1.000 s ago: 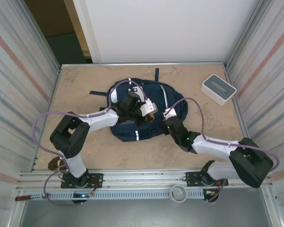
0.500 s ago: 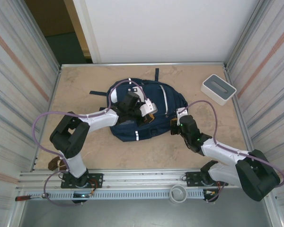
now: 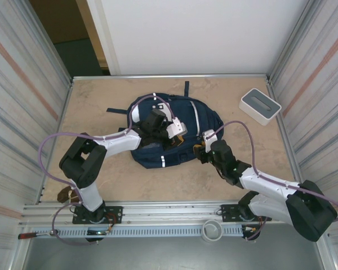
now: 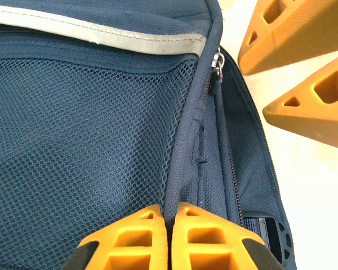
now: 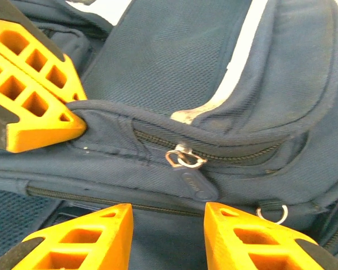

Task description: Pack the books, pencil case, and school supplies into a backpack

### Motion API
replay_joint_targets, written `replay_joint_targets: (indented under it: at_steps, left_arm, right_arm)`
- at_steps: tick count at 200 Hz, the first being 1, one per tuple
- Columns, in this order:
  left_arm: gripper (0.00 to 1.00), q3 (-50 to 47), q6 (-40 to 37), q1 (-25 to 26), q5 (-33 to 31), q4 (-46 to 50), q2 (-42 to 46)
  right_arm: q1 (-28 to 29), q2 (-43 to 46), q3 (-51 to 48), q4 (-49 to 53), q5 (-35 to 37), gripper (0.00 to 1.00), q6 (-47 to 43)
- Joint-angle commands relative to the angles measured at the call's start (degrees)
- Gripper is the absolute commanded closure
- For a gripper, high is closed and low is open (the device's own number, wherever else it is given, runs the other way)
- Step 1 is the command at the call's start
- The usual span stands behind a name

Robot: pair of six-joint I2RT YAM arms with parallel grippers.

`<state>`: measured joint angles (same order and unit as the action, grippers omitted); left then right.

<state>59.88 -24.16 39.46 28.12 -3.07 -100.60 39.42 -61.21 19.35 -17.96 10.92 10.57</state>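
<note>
The large navy-blue fabric backpack (image 3: 205, 118) lies flat in the middle of the tabletop (image 3: 101, 95). The left gripper (image 4: 169, 212) is clenched on a piped seam (image 4: 186, 140) at its edge. The right gripper (image 5: 168, 216), jaws parted and empty, sits just short of the silver zipper pull (image 5: 185, 158), which lies straight ahead between its fingers. The right arm is the nearer one to the pull.

Pulled the right gripper (image 3: 200, 151) off the backpack (image 3: 208, 118), swung it back to the near-right edge, opened the jaws from closed.
</note>
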Motion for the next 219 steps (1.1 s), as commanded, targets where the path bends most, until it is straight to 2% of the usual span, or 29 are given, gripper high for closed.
replay_joint_targets:
  at_steps: [1,64,101,134,163,190,219]
  left_arm:
    - [1.0,-0.81,-0.34,-0.22,2.74,2.0,0.21]
    - [1.0,-0.49,-0.42,-0.19,2.91,2.35,0.01]
    - [1.0,-0.68,-0.79,-0.2,2.56,2.71,0.24]
    - [1.0,-0.58,-1.62,-0.22,1.95,3.37,0.36]
    - [1.0,-0.81,-2.6,-0.66,1.76,4.26,0.73]
    - [1.0,-1.38,-3.08,-1.57,1.98,4.43,1.46]
    - [1.0,-2.29,-3.69,-1.9,2.19,4.02,2.37]
  right_arm:
    - [0.67,-1.85,2.62,-0.28,4.72,0.62,-2.89]
    - [2.04,-10.79,6.83,-4.04,8.41,0.65,-4.15]
    - [4.04,-11.92,7.16,-3.91,13.42,0.78,-3.94]
    - [3.88,-9.76,6.47,-0.6,14.49,0.89,-2.22]
    - [2.09,-5.76,5.0,2.96,12.54,0.94,-0.5]
    - [-2.57,-1.41,2.86,4.77,5.1,0.98,2.19]
    - [-6.48,1.75,1.34,5.94,0.11,1.0,3.85]
